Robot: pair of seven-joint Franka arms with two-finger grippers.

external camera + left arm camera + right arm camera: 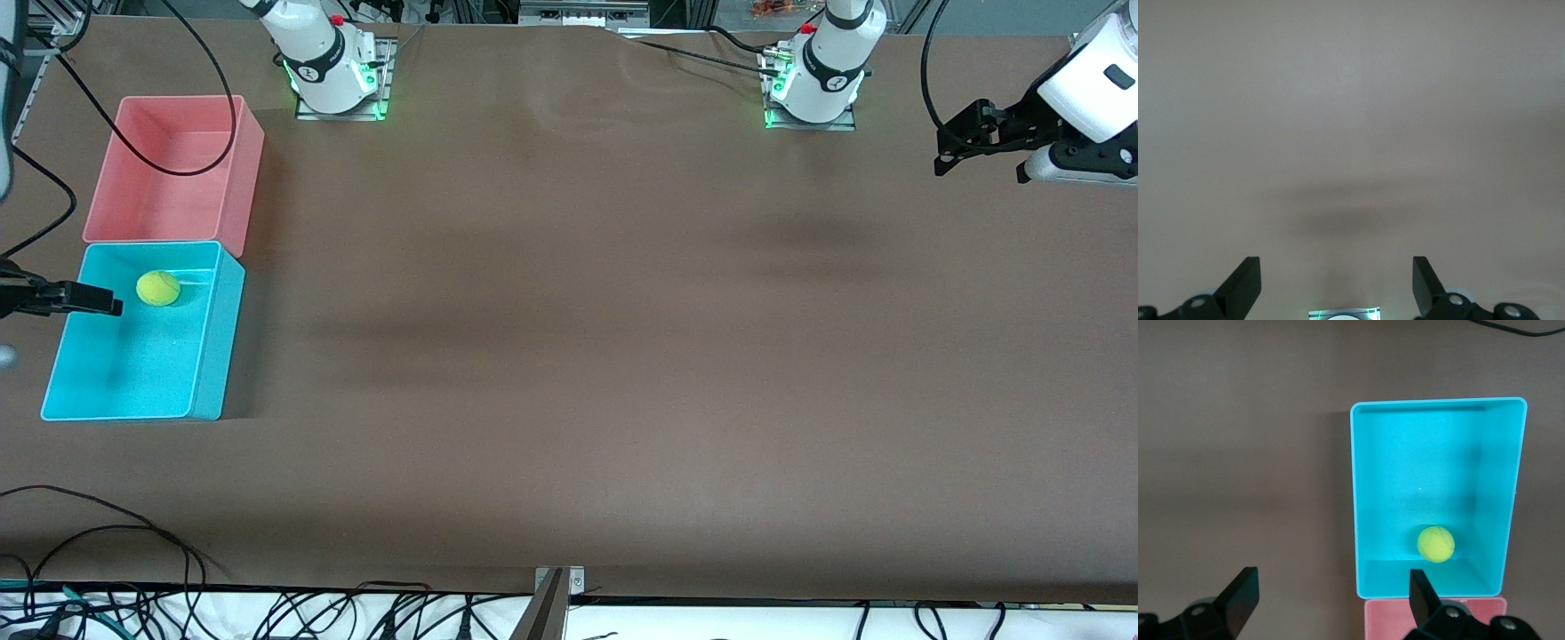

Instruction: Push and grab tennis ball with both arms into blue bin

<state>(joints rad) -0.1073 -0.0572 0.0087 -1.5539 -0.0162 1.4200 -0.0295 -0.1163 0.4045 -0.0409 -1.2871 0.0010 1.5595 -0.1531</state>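
Now my right pincer [111, 307] hangs with its fingers spread wide over the edge of the blue bin [209, 356], at the right arm's end of the bench [622, 356]. Below it, the tennis ball [158, 288] rests on the bin's floor, close to the wall that touches the pink bin [249, 178]. From my right wrist, the ball [1435, 543] lies just ahead of one spread finger [1421, 590], inside the bin [1355, 493]. My left pincer [942, 151] waits, fingers also wide apart, above bare bench near the left arm's end.
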